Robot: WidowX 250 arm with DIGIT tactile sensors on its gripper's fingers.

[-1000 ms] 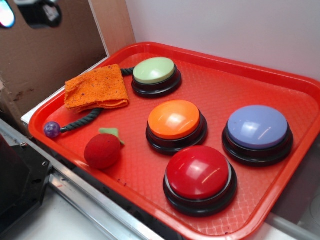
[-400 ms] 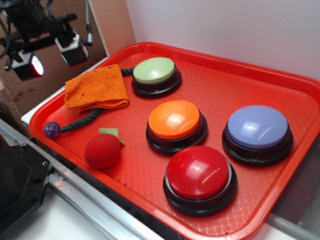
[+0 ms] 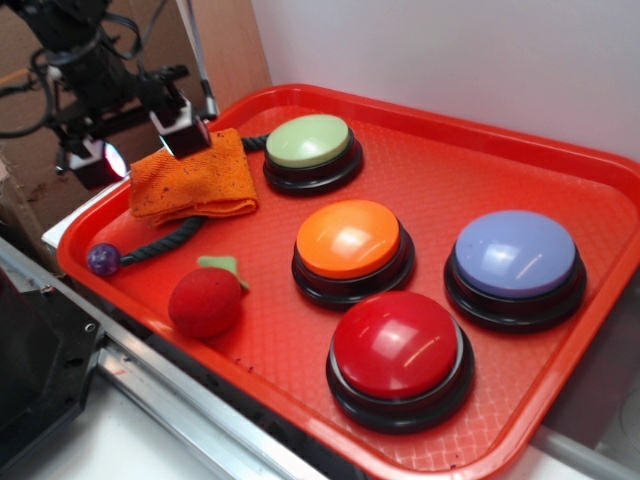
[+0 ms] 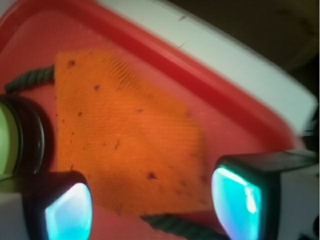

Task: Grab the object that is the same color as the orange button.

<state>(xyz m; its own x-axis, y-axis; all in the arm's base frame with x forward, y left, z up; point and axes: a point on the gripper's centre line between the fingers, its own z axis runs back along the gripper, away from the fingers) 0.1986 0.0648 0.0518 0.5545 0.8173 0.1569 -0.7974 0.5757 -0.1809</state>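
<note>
The hand has dropped over the orange cloth, jaws spread wide. Grasping looks imminent

The orange knitted cloth lay folded flat at the back-left corner of the tray, its coarse weave visible and flecked with small dark specks in the wrist view. Its folded edge faced the front of the tray, where the layers showed as a doubled hem. The cloth was soft, lying slightly rumpled.

The orange button stood upright near the middle of the tray, well apart from the cloth. It was a glossy orange dome seated on a round black base, and its colour matched the cloth.
</note>
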